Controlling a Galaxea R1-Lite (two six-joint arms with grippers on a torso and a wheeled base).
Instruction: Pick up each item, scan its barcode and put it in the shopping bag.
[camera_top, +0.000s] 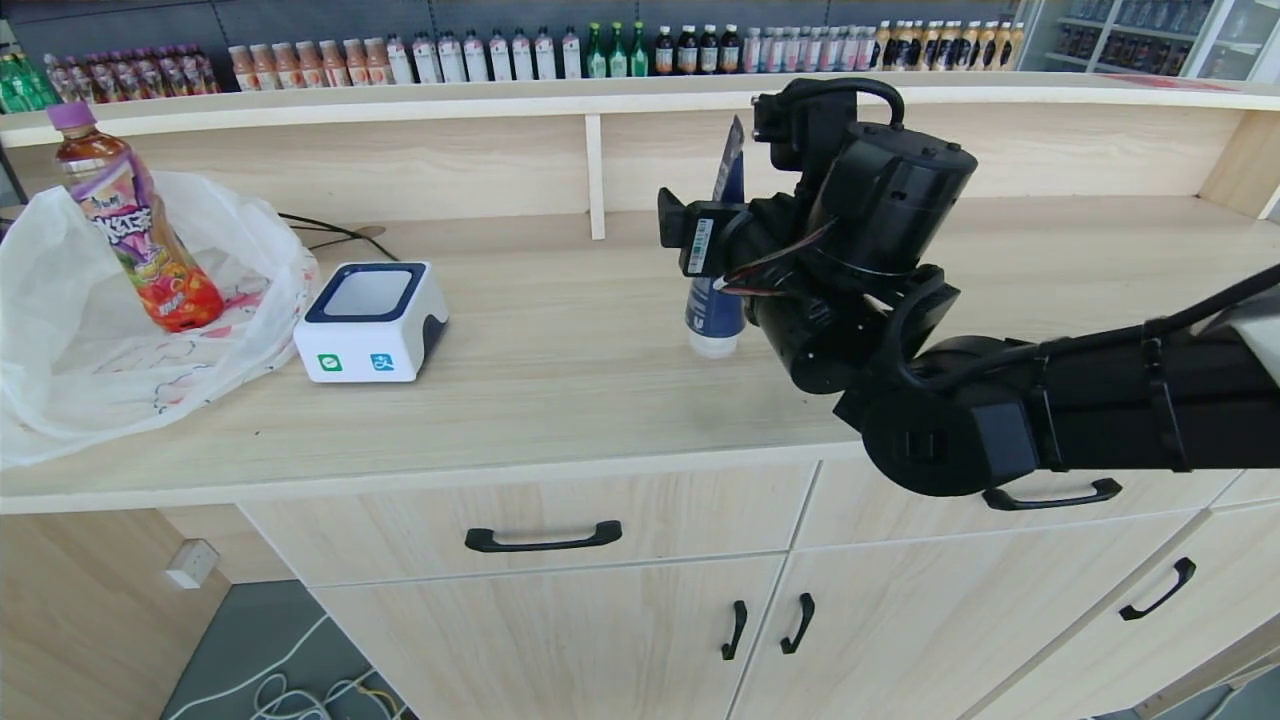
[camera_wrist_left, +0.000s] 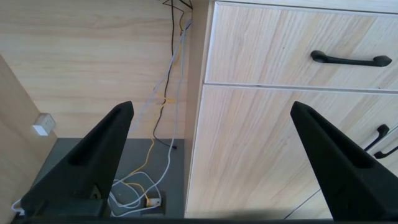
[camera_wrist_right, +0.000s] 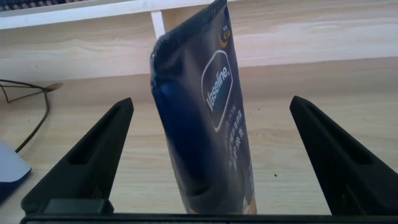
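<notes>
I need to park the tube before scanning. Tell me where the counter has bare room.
Bare counter lies between the scanner and the tube, and again from the tube to the right end. The left end is crowded: shopping bag, bottle, cable.

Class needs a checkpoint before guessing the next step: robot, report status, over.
Right gripper open, straddling the blue tube, not touching. Left gripper open, empty, low by the cabinet. Tube upright on counter; nothing between it and scanner.
</notes>
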